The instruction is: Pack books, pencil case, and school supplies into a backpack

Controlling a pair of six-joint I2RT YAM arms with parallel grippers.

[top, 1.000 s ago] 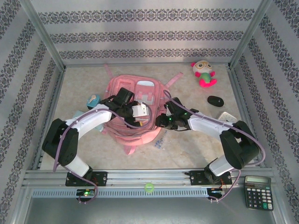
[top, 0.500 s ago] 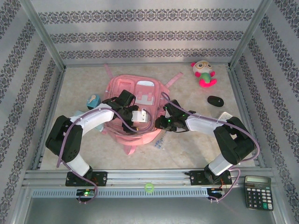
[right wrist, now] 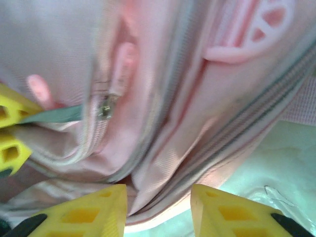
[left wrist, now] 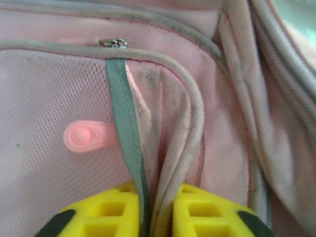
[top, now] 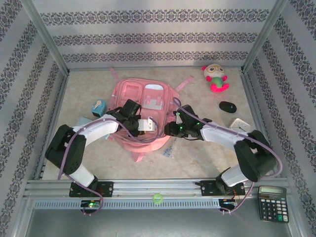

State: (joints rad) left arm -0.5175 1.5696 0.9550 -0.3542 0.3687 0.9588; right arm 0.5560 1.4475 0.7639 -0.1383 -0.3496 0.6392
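Observation:
The pink backpack (top: 148, 96) lies flat mid-table. My left gripper (top: 148, 123) is shut on a fold of its pocket edge; in the left wrist view the yellow fingers (left wrist: 197, 212) pinch the grey-green strip and the piping together (left wrist: 157, 207). My right gripper (top: 170, 129) stands open at the bag's right lower edge, with a fold of backpack fabric lying loosely between its fingers (right wrist: 159, 207). Of the school supplies, a teal-and-white piece (top: 98, 106) sits left of the bag and a clear packet (top: 168, 150) below it. The books and pencil case are hidden.
A pink-and-green plush toy (top: 215, 76) lies at the back right, with a black oval object (top: 227, 106) and a silvery flat box (top: 239, 122) nearer. A black calculator (top: 272, 202) rests outside the front rail. Metal frame posts border the table.
My left gripper, open half a second ago, has closed on the backpack's pocket edge. The right gripper has shifted slightly and its fingers have spread a little.

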